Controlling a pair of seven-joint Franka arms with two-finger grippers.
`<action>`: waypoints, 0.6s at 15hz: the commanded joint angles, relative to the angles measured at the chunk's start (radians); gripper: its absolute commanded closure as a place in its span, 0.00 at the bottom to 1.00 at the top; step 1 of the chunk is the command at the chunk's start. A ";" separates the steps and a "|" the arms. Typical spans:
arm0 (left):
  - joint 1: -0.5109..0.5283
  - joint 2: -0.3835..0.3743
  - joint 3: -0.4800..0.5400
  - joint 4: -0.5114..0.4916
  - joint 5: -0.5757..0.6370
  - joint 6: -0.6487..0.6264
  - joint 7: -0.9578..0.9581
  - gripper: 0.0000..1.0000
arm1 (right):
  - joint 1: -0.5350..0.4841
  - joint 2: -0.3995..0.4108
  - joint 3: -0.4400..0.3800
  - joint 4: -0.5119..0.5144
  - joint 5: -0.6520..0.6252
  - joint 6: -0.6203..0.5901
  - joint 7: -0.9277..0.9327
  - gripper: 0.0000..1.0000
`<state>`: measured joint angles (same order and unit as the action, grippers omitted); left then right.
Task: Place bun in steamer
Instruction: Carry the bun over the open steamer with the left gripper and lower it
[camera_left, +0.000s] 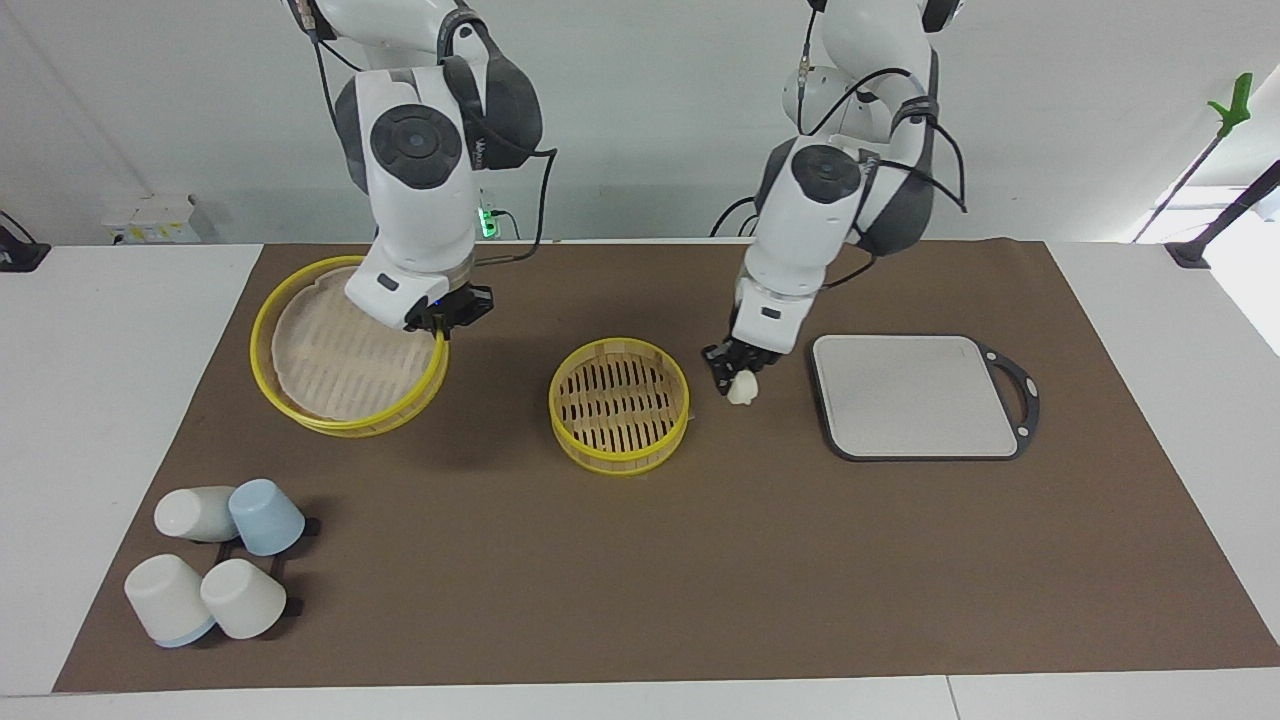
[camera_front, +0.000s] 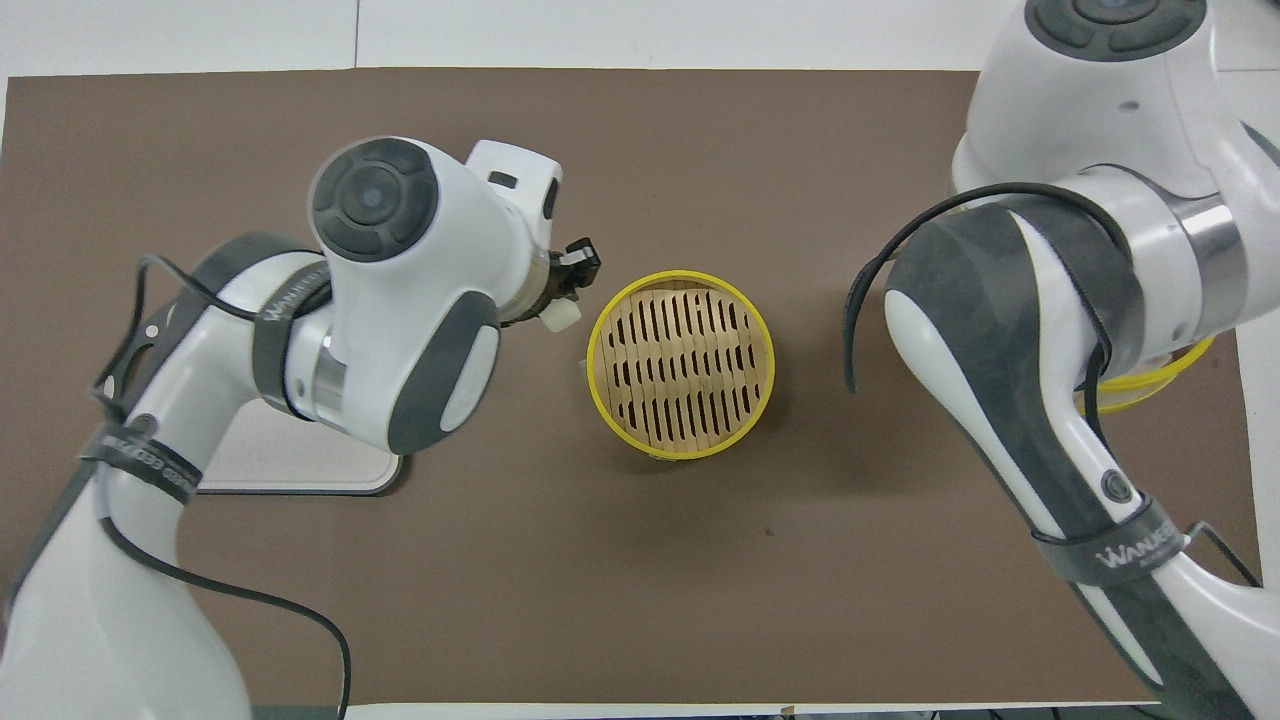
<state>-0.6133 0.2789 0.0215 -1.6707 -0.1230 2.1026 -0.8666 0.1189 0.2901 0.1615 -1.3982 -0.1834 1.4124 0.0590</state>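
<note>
You're partway: right gripper (camera_left: 441, 328) is clamping the lid (camera_left: 345, 350) aside, left gripper (camera_left: 735, 376) is carrying the bun (camera_left: 741, 390) beside the open steamer (camera_left: 620, 404).

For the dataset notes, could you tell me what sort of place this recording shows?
Most likely a robotics lab staged as a kitchen: two white arms stand at a table under a brown mat, with a bamboo steamer, a cutting board and racked cups against a bare white wall.
</note>
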 joint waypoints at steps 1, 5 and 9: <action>-0.110 0.051 0.023 -0.026 -0.009 0.094 -0.029 0.64 | -0.067 -0.032 0.015 -0.051 -0.004 0.000 -0.068 1.00; -0.155 0.129 0.023 -0.050 0.037 0.177 -0.026 0.64 | -0.071 -0.045 0.015 -0.082 -0.004 0.019 -0.076 1.00; -0.158 0.184 0.023 -0.055 0.039 0.240 -0.028 0.64 | -0.070 -0.046 0.015 -0.087 -0.004 0.023 -0.076 1.00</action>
<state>-0.7596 0.4519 0.0317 -1.7124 -0.1018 2.3058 -0.8952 0.0590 0.2837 0.1692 -1.4437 -0.1833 1.4167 -0.0042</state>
